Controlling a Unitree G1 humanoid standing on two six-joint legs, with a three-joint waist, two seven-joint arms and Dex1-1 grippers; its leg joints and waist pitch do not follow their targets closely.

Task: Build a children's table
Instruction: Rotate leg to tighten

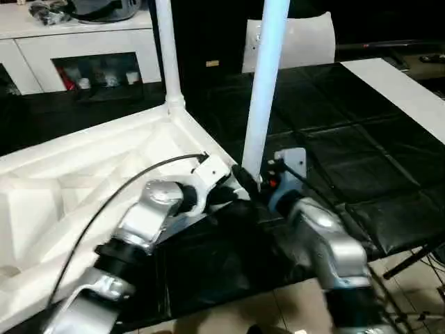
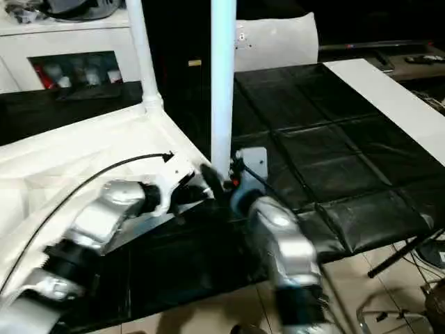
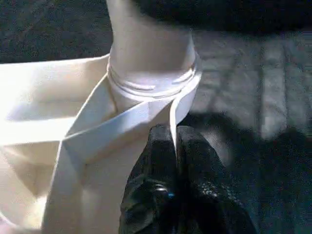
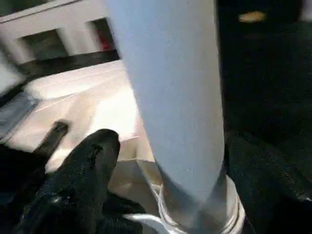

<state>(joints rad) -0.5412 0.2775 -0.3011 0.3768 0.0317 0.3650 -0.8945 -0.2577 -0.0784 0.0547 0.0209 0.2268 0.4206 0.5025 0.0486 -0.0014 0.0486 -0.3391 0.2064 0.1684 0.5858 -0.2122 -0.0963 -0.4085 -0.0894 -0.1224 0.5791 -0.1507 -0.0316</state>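
Note:
The white table top lies upside down on the black padded mat, ribbed underside up. Two white legs stand upright in its corner sockets: one at the far corner and one at the near corner. My left gripper is shut on the thin rim wall of the top, right beside the near socket. My right gripper is at the base of the near leg. It stands open, its fingers on either side of the leg, with a gap showing on one side.
A white cabinet with dark openings stands at the back left. A white chair sits behind the mat. A white board lies along the right side. The mat's front edge drops to a tiled floor.

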